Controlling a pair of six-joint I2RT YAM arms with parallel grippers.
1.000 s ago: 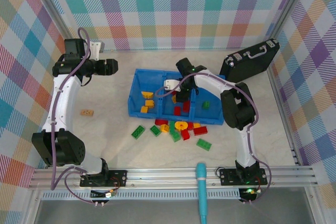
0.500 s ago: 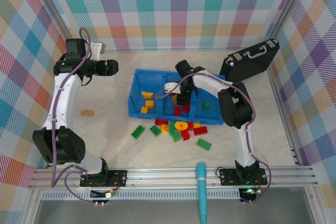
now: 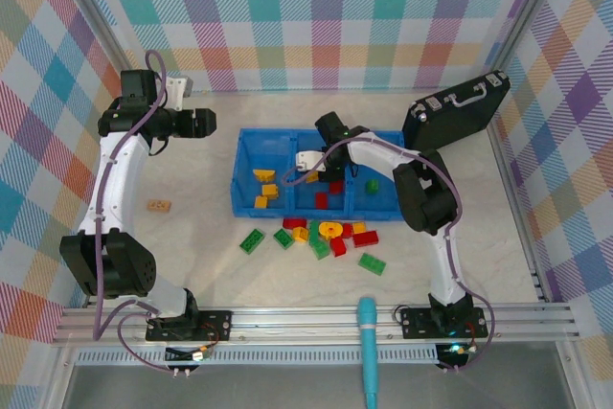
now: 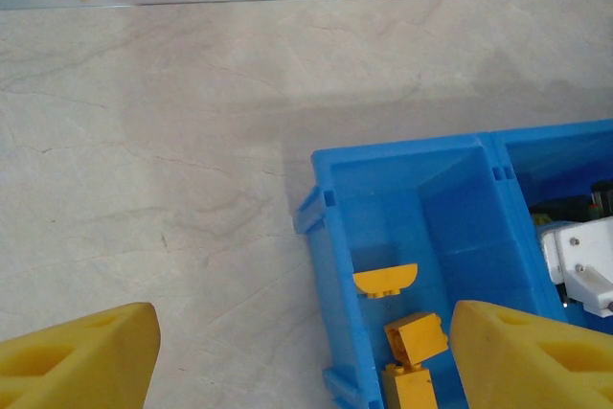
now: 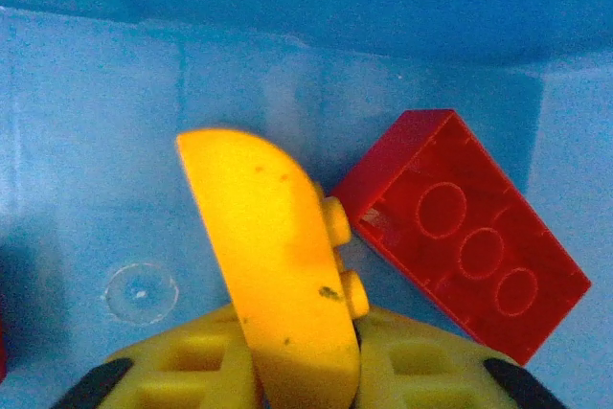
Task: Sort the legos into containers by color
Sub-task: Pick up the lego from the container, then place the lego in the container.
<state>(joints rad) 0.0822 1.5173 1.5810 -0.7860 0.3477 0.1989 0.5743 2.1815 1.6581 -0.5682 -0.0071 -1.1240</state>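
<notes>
The right gripper [image 5: 306, 366] is down inside the blue bin [image 3: 268, 133], in the middle compartment. Its two yellow fingers [image 5: 134, 371] are clamped on the lower end of a curved yellow-orange brick [image 5: 268, 246], which stands nearly upright between them with two studs facing 3 o'clock. In the right wrist view a red brick [image 5: 460, 237] lies just beside it at 3 o'clock, hollow side up on the blue floor. From above, the bin sits near the middle of the table [image 3: 192, 256], its long side running from 9 to 3 o'clock. The 9 o'clock compartment holds several yellow-orange bricks [image 3: 266, 189], the middle one holds red bricks [image 3: 324, 200], and the 3 o'clock one holds a single green piece [image 3: 373, 182]. Just past the bin's 6 o'clock wall a loose heap of legos [image 3: 326, 234] in red, yellow-orange and green lies on the table, with a green brick [image 3: 252, 240] at its 9 o'clock end and another green brick [image 3: 372, 263] at its 4 o'clock end. The left gripper [image 3: 209, 123] hovers off the bin's 10 o'clock corner, well apart from the heap, its fingers spread wide with nothing between them. A black case [image 3: 455, 107] lies at the bin's 2 o'clock and a small tan piece [image 3: 158, 205] at its 8 o'clock.
</notes>
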